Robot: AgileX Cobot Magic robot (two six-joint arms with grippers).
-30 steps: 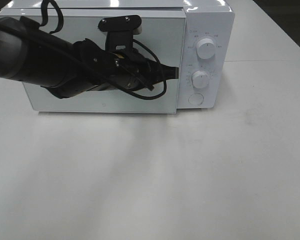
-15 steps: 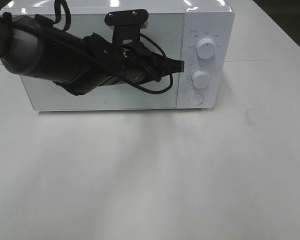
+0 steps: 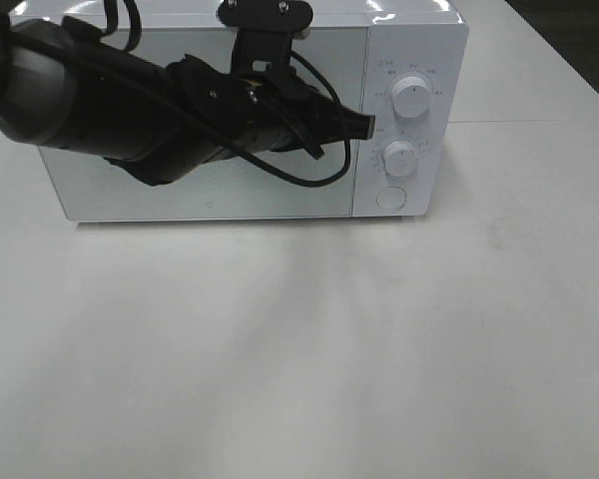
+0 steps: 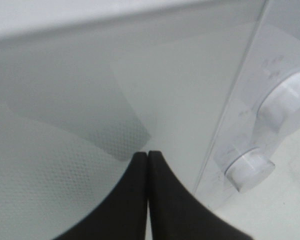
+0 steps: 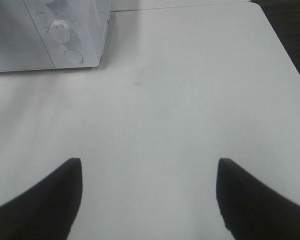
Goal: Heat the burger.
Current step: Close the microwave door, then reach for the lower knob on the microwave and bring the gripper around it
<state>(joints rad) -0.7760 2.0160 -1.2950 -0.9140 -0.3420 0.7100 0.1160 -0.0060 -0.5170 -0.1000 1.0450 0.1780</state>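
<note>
Left wrist: tapered hand [image 4: 148, 153], dotted door [image 4: 65, 100]

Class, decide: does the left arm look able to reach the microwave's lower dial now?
Probably yes: the left tool, shut, sits at the right edge of the door, and nothing lies between it and the lower dial.

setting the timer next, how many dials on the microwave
2: upper dial and lower dial, stacked on the right control panel above a round button. None seem hidden.
</note>
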